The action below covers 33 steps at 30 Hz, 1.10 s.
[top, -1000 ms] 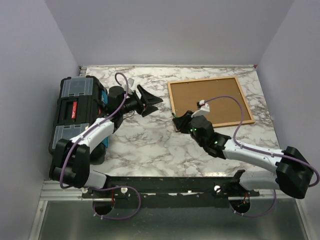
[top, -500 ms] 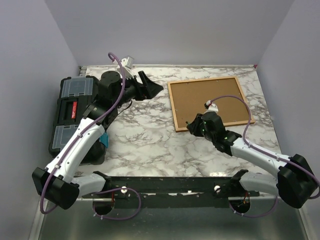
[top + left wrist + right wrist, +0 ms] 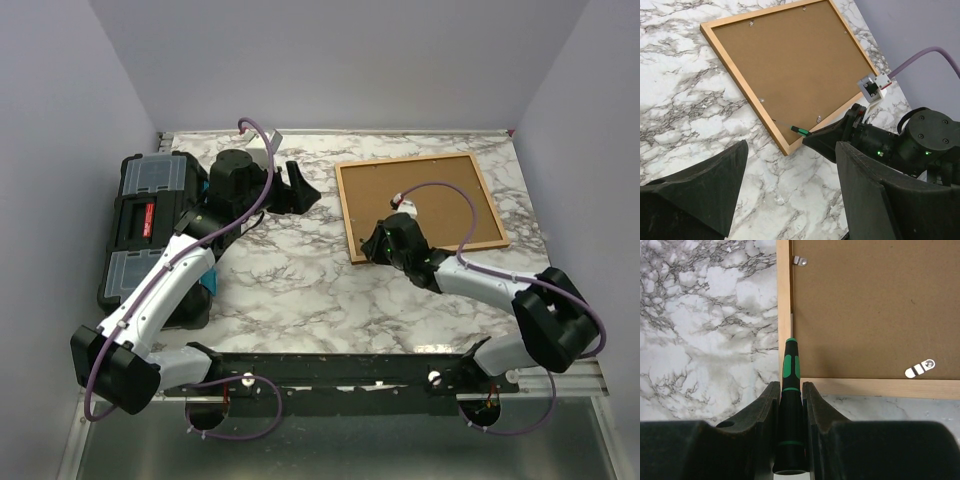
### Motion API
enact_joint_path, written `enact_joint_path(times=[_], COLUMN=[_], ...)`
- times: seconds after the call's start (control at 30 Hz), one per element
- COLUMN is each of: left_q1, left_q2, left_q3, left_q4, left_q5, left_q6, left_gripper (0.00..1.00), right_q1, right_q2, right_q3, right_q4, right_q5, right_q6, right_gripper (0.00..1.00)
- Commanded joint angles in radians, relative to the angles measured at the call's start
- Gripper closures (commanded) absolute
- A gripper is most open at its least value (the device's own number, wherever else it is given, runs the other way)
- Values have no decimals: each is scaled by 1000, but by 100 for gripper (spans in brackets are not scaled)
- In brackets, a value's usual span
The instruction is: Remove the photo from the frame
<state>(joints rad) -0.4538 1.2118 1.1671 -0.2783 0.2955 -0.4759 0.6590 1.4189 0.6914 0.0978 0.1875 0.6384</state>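
Observation:
The frame [image 3: 346,215] lies face down on the marble table, thin orange-brown rails around a brown backing board [image 3: 420,205]. The photo is hidden under that board. My right gripper [image 3: 790,385] is shut on a black-and-green screwdriver [image 3: 790,370]. Its thin tip rests at the seam between the left rail [image 3: 783,290] and the backing board [image 3: 865,310], near the frame's near-left corner. In the top view my left gripper [image 3: 300,185] hangs open above the table, left of the frame. Nothing is between its fingers [image 3: 700,190]. The left wrist view shows the frame [image 3: 742,85] and the screwdriver [image 3: 800,130].
A black toolbox [image 3: 150,215] with clear-lidded compartments stands at the table's left edge, beside the left arm. Small metal clips [image 3: 800,260] [image 3: 920,368] hold the backing board in the frame. Walls close the table at the back and sides.
My left arm has risen, lifting its open gripper higher above the table. My right gripper moved down to the frame's near-left corner, still holding the screwdriver.

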Motion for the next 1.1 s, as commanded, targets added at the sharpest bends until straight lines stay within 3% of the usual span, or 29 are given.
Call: enact_joint_path(times=[0.0, 1.07], left_q1=[-5, -5], left_q2=[4, 18], left_q3=[-4, -12], left_q4=[9, 18], left_q5=[10, 29], left_q6=[16, 3], left_gripper=[28, 29], right_q1=[-6, -6], right_q2=[38, 236], right_q3=[36, 91], right_q4=[94, 170], right_q5=[60, 189], right_q6=[12, 4], right_gripper=[100, 100])
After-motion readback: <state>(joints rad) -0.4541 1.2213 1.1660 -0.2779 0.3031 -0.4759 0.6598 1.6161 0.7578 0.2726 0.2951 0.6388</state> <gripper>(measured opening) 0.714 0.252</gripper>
